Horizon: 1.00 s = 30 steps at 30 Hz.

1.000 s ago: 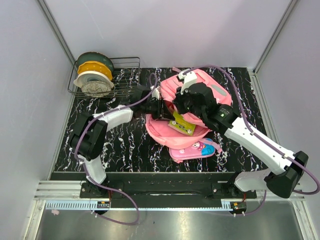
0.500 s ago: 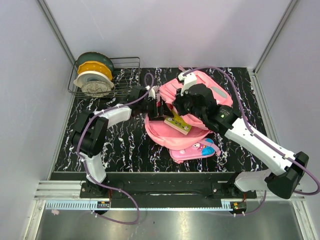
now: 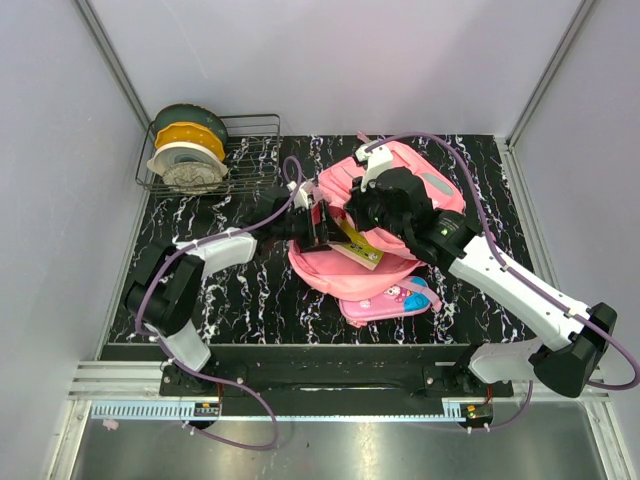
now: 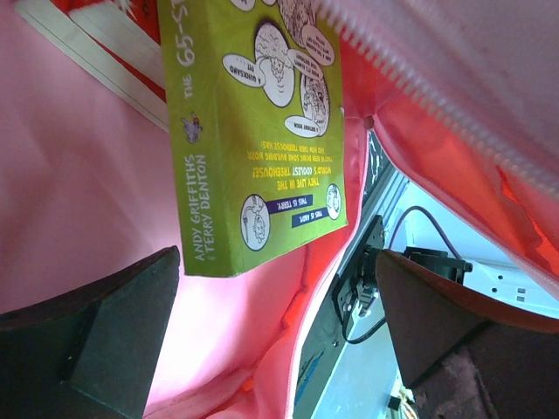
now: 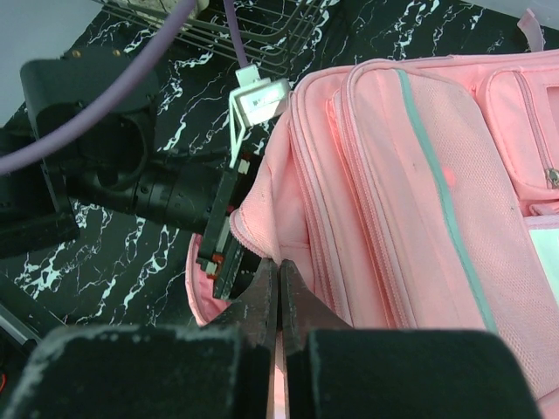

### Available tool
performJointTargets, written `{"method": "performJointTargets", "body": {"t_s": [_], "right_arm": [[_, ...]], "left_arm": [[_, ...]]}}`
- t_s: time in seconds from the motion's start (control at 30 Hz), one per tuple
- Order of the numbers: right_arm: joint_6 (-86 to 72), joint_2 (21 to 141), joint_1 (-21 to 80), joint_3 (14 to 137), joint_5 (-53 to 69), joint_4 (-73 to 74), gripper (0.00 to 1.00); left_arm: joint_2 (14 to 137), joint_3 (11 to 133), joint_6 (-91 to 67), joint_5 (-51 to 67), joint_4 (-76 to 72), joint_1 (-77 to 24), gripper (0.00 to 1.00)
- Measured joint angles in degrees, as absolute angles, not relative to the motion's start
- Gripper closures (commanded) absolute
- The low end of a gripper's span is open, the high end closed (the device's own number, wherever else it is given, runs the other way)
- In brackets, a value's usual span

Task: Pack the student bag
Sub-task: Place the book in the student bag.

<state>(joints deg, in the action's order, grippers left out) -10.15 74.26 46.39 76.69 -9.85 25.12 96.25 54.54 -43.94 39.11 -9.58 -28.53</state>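
Top view: the left arm (image 3: 215, 245) is reaching across the marbled table (image 3: 250, 290), its left gripper (image 3: 318, 222) inside the mouth of the student bag (image 3: 335, 268) lying mid-table. The right gripper (image 3: 352, 212) is bending over the opening's rim. A pencil case (image 3: 385, 300) is touching the bag's near edge, and a wire rack (image 3: 250, 130) is standing well apart.

Left wrist: the fingers (image 4: 105, 340) are standing spread with nothing between them, and a green book (image 4: 253, 157) is lying just ahead on the pink lining.

Right wrist: the fingers (image 5: 262, 301) are pressing together at the rim. Whether they are catching fabric cannot be told.

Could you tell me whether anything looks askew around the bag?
The yellow-green book lies slanted in the open mouth of the student bag, not fully tucked in; the open left end effector sits beside it.
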Motion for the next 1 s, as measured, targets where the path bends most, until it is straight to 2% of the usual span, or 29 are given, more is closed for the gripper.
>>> {"method": "performJointTargets", "body": {"t_s": [0.1, 0.2, 0.23, 0.27, 0.3, 0.37, 0.5, 0.77, 0.83, 0.93, 1.0], "right_arm": [[-10.1, 74.3, 46.4, 76.7, -9.8, 25.1, 1.00], [-10.1, 74.3, 46.4, 76.7, -9.8, 25.1, 1.00], [-10.1, 74.3, 46.4, 76.7, -9.8, 25.1, 1.00], [-10.2, 74.3, 46.4, 76.7, -9.8, 25.1, 1.00], [-10.2, 74.3, 46.4, 76.7, -9.8, 25.1, 1.00], [-10.2, 74.3, 46.4, 76.7, -9.8, 25.1, 1.00], [-10.2, 74.3, 46.4, 76.7, -9.8, 25.1, 1.00], [-10.2, 74.3, 46.4, 76.7, -9.6, 25.1, 1.00], [-10.2, 74.3, 46.4, 76.7, -9.4, 25.1, 1.00], [-10.2, 74.2, 46.4, 76.7, -9.1, 25.1, 1.00], [-10.2, 74.0, 46.4, 76.6, -9.0, 25.1, 1.00]], "left_arm": [[96.5, 52.8, -47.1, 38.5, -13.0, -29.6, 0.01], [96.7, 52.0, -48.8, 37.0, -14.8, -30.1, 0.10], [96.7, 51.9, -49.3, 36.6, -15.0, -30.1, 0.18], [96.7, 51.8, -49.6, 35.9, -15.3, -30.1, 0.66], [96.7, 51.7, -49.9, 35.4, -15.7, -30.1, 0.82], [96.8, 51.6, -50.3, 34.4, -16.0, -30.1, 0.85], [97.1, 51.6, -50.9, 34.2, -16.7, -30.1, 1.00], [98.9, 53.8, -50.9, 34.0, -15.9, -30.1, 1.00], [101.3, 57.3, -50.2, 34.2, -14.6, -30.1, 1.00], [106.1, 64.4, -49.1, 35.2, -11.9, -30.1, 0.93], [108.8, 68.3, -48.1, 35.8, -10.3, -30.0, 0.92]]}}
